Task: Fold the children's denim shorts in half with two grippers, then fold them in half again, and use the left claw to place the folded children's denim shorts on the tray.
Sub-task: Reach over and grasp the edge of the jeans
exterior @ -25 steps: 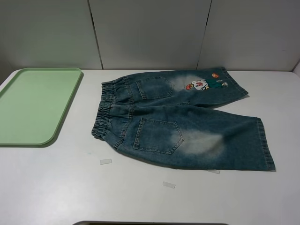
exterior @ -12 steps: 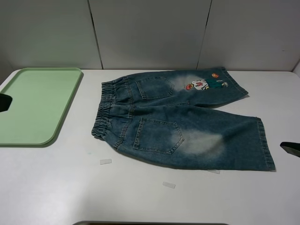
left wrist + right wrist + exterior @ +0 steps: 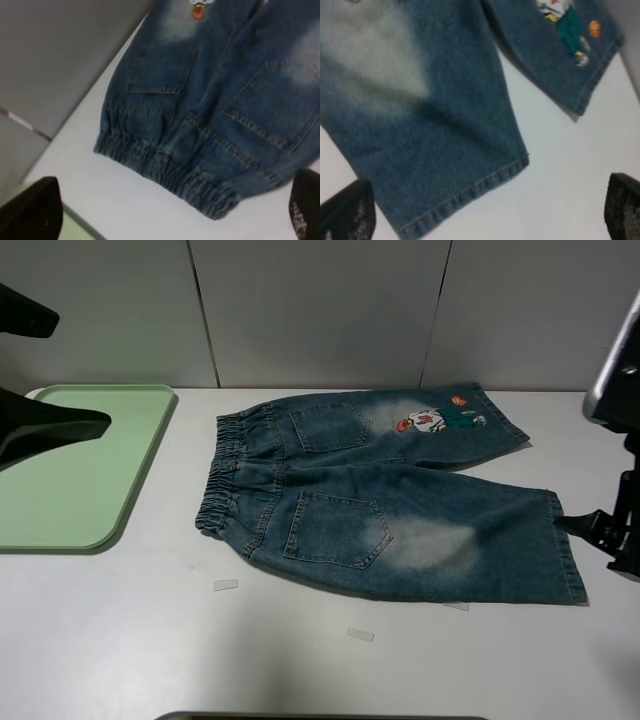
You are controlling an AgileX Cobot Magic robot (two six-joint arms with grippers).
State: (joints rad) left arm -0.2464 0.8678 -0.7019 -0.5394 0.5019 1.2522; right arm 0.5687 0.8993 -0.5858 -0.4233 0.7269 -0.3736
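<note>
While hovering, left hand [image 3: 170, 205], right hand [image 3: 490, 205] splayed

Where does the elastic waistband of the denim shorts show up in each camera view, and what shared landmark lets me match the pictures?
Exterior high: the waistband is left of centre, the end of the shorts facing the tray.
Left wrist: the waistband is the ruffled edge nearest the camera.
Right wrist: not in it; only leg hems show.
Shared landmark: the cartoon patch.
</note>
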